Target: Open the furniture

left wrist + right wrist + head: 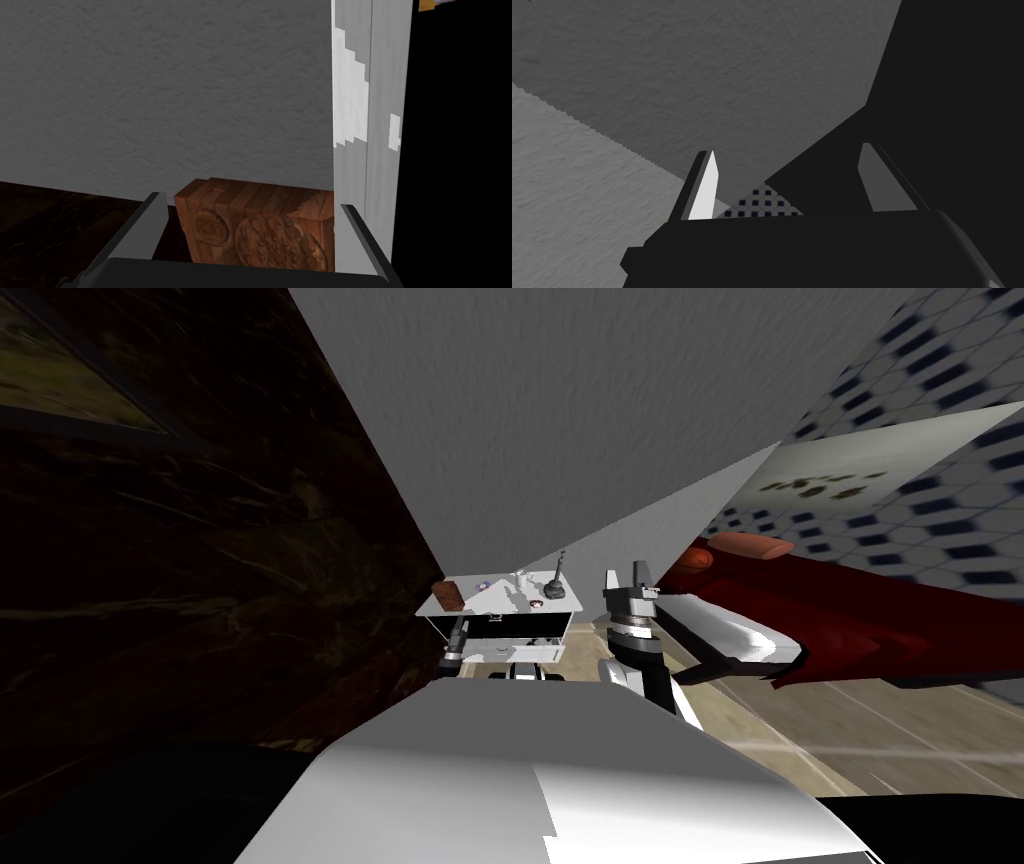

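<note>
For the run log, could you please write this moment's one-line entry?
left gripper: open, facing wooden box on white table | right gripper: open, raised

Left forearm (455, 646) stretched forward, low. Left pincer (252, 200): fingers spread wide, gripping nothing. Right forearm (632, 660) raised near upright. Right pincer (787, 148) pointing up, fingers apart, empty.

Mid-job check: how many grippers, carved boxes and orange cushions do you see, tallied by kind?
Grippers: 2, left gripper and right gripper, both open
Carved brown box: 1
Orange cushions: 2, the second beside it, on the red bed
Total: 5
</note>
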Robot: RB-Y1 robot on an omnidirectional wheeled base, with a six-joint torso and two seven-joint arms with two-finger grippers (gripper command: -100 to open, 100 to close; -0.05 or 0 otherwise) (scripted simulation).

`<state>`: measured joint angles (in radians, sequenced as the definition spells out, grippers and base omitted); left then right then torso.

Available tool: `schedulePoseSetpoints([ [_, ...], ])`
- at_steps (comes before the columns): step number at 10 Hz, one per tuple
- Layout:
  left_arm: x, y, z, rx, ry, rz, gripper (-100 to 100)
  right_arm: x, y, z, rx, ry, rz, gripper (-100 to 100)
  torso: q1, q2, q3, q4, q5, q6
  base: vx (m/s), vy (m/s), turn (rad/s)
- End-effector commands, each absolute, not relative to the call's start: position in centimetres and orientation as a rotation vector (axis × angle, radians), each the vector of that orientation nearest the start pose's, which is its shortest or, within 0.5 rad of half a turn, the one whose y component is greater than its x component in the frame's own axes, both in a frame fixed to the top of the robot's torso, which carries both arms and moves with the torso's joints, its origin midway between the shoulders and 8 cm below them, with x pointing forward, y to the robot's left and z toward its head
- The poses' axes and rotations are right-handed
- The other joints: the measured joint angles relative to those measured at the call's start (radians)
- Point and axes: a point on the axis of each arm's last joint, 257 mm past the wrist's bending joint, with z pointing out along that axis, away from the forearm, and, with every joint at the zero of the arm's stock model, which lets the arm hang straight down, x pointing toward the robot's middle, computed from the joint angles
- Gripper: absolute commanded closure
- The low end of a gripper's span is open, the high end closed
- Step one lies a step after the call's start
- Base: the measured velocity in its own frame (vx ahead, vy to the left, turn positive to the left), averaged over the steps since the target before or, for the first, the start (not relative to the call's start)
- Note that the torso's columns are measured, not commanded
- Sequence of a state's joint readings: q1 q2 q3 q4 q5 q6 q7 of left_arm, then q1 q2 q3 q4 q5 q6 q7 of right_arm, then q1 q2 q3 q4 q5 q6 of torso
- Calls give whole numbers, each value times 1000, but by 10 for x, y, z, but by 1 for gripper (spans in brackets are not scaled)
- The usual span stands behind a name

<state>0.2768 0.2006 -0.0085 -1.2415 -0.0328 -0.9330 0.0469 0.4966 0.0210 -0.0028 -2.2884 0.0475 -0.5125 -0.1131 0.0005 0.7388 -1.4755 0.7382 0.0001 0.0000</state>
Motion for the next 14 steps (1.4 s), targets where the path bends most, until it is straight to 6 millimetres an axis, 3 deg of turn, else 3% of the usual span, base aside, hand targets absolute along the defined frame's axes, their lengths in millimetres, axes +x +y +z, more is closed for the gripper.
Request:
schedulePoseSetpoints([
  [1, 388, 299, -285, -835, 1076, -1231, -100, 341, -275, 32, 665, 576, 1381, 0, -1, -1, 0, 0, 0, 0, 22, -21, 4],
  [11, 371, 293, -337, -900, 1100, -1222, -100, 341, -275, 32, 665, 576, 1381, 0, -1, -1, -1, 0, 0, 0, 34, -28, 4],
  [14, 363, 283, -353, -925, 1093, -1234, -100, 341, -275, 32, 665, 576, 1381, 0, -1, -1, -1, 0, 0, 0, 44, -33, 5],
])
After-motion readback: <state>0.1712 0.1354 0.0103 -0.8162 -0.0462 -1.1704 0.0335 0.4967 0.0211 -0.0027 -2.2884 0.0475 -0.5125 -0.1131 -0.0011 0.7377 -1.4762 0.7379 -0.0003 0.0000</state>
